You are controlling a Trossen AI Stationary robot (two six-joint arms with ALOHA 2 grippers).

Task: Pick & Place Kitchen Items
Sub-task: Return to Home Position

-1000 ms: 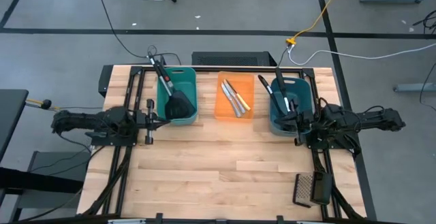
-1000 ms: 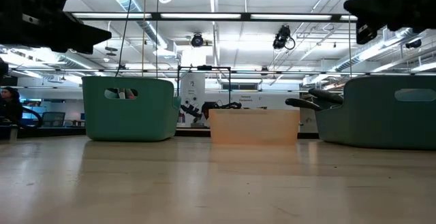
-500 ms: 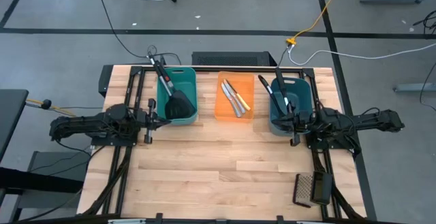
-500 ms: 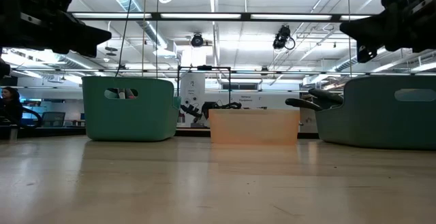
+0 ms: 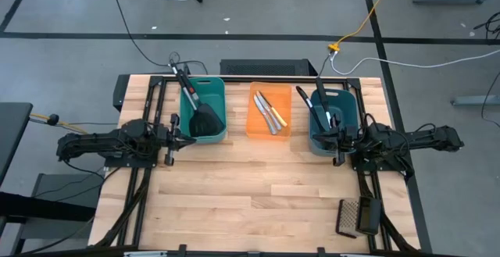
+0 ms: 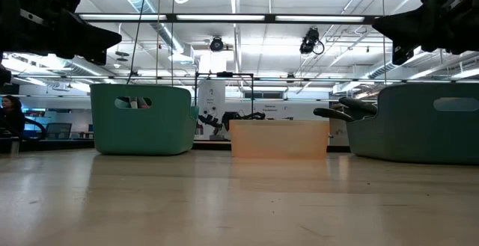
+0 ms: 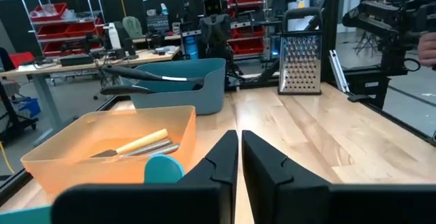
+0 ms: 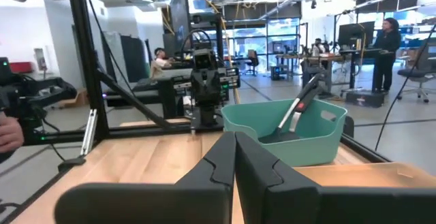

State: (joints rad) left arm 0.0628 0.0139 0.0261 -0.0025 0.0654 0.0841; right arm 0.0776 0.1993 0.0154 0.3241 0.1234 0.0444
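Note:
Two black slotted spatulas (image 5: 203,119) stand in the teal tub (image 5: 219,93), their handles leaning over its far rim. Several small knives (image 5: 270,111), silver and pale yellow, lie in the orange tub (image 5: 258,128). Black ladles (image 5: 319,107) lie in the blue tub (image 5: 351,105), handles over its far rim. My left gripper (image 5: 186,138) is shut and empty, hovering just left of the teal tub's near corner; its shut fingers show in its wrist view (image 7: 240,146). My right gripper (image 5: 336,142) is shut and empty above the blue tub's near edge (image 8: 235,146).
A metal box grater (image 5: 353,216) lies near the table's near right corner. Bare wooden table (image 5: 250,187) spreads in front of the three tubs. Black frame rails (image 5: 148,101) run along both sides of the table.
My right gripper has shifted a little toward the table's left edge and dipped slightly, staying shut. The tubs and utensils have not moved.

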